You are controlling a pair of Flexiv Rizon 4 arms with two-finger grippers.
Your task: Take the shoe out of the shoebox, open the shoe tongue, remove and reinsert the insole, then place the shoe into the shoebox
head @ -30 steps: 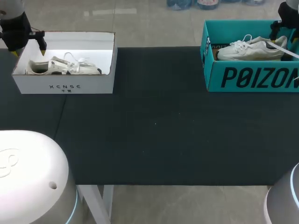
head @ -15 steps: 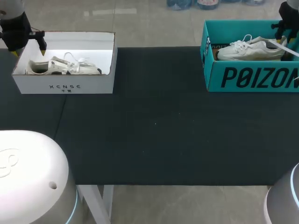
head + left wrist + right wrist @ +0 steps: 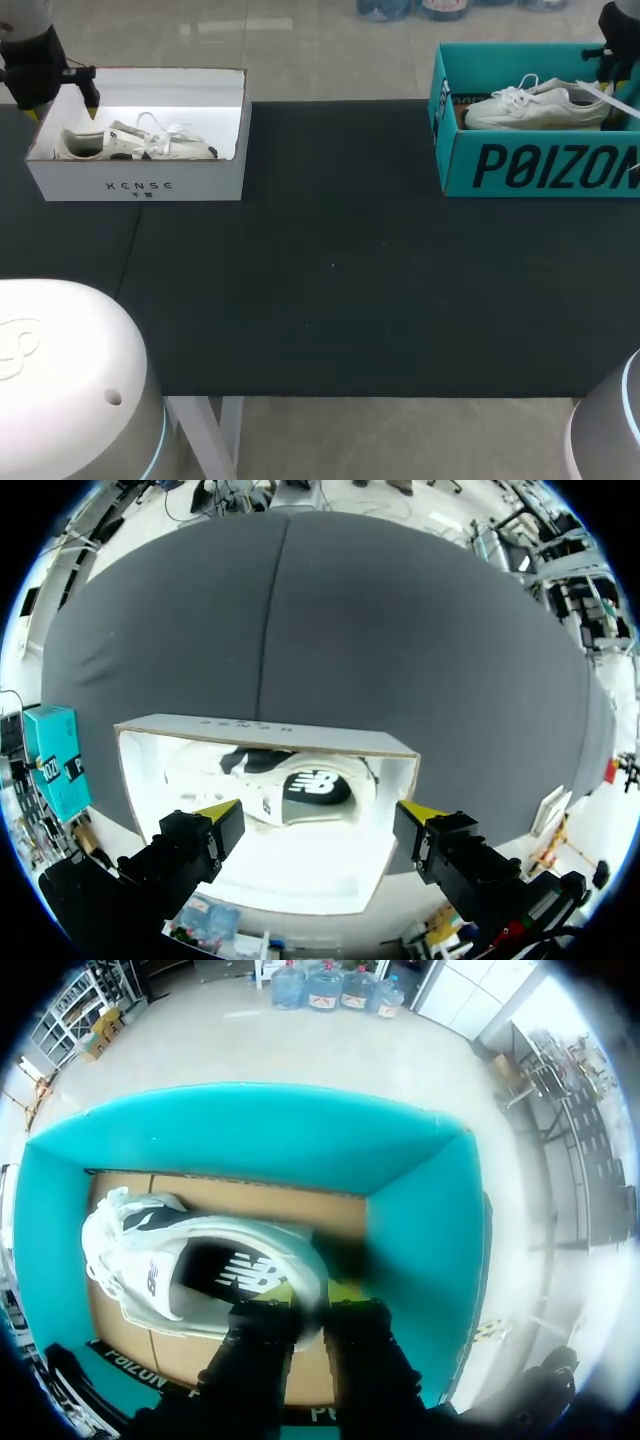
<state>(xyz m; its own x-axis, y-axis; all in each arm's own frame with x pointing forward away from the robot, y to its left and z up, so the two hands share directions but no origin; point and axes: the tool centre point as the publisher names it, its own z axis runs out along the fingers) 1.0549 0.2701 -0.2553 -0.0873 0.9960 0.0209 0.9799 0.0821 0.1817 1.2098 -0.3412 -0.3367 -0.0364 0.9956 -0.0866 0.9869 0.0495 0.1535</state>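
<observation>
**Right gripper edges right at the heel; shoe not yet out**

The white shoe [image 3: 535,105] lies in the teal shoebox [image 3: 540,165] at the table's [image 3: 330,270] far right. It has barely stirred in the last second, while the right gripper [image 3: 312,1295] drifts slightly rightward, its fingers seemingly pinching the heel collar. I judge the lift-out is only starting. Far left, the white box [image 3: 135,185] holds a second shoe [image 3: 135,145]. The left gripper [image 3: 320,820] hangs spread above it, unmoved.
</observation>
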